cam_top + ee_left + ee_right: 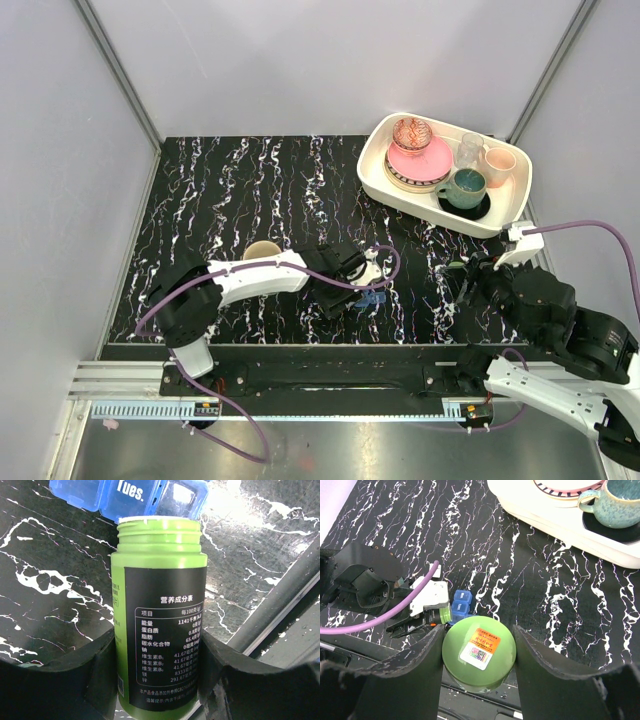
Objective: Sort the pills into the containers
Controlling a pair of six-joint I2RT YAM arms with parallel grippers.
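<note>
My left gripper (159, 680) is shut on a green pill bottle (159, 620) with a black label. The bottle has no cap, and its mouth is tipped toward the blue translucent pill box (130, 497), whose "Tues." compartment shows. In the top view the left gripper (350, 272) sits just left of the pill box (371, 298). My right gripper (478, 632) is shut on the bottle's green lid (479, 652), which has an orange sticker, and holds it high above the right part of the table. The pill box (460, 602) and the bottle mouth (444, 614) lie left of it. No loose pills show.
A white tray (400, 195) at the back right holds plates, a glass, a pink cup and a teal mug (466, 187). A beige mug (262, 250) stands behind the left arm. The right gripper (475, 280) hangs right of the pill box.
</note>
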